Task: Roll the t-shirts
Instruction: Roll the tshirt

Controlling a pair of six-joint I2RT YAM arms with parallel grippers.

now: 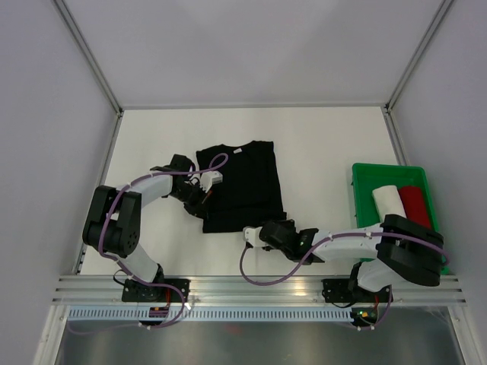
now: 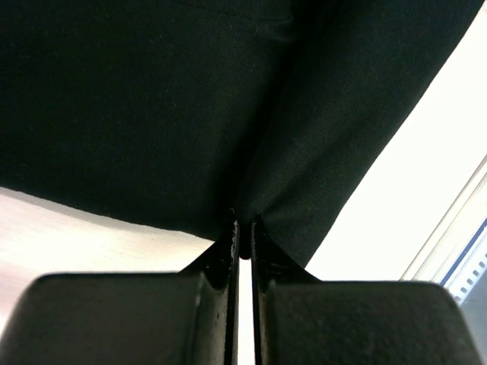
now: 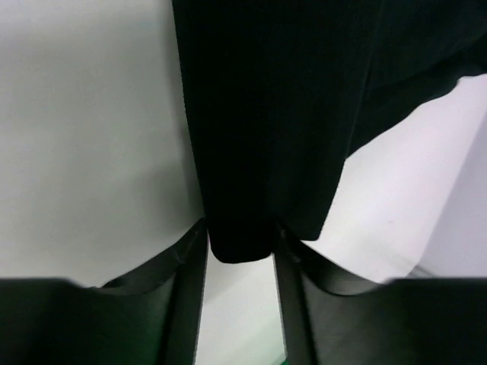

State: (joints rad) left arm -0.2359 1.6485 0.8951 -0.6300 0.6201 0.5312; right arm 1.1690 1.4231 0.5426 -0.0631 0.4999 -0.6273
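Lying flat near the middle of the white bench (image 1: 327, 144), the black short-sleeved cotton t-shirt (image 1: 243, 186) has its small white neck label at the far edge. The left end effector (image 2: 243, 228) is pinched tight on the shirt's left edge. The right end effector (image 3: 240, 247) is partly spread with the shirt's near hem corner between its fingers. White cloth roll (image 1: 388, 201) and red cloth roll (image 1: 417, 205) sit side by side in the green plastic bin (image 1: 365, 171) at right.

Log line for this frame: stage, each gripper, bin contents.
stage: black t-shirt flat, unrolled | left gripper: shut on shirt edge | right gripper: open around hem corner | green bin: white roll, red roll
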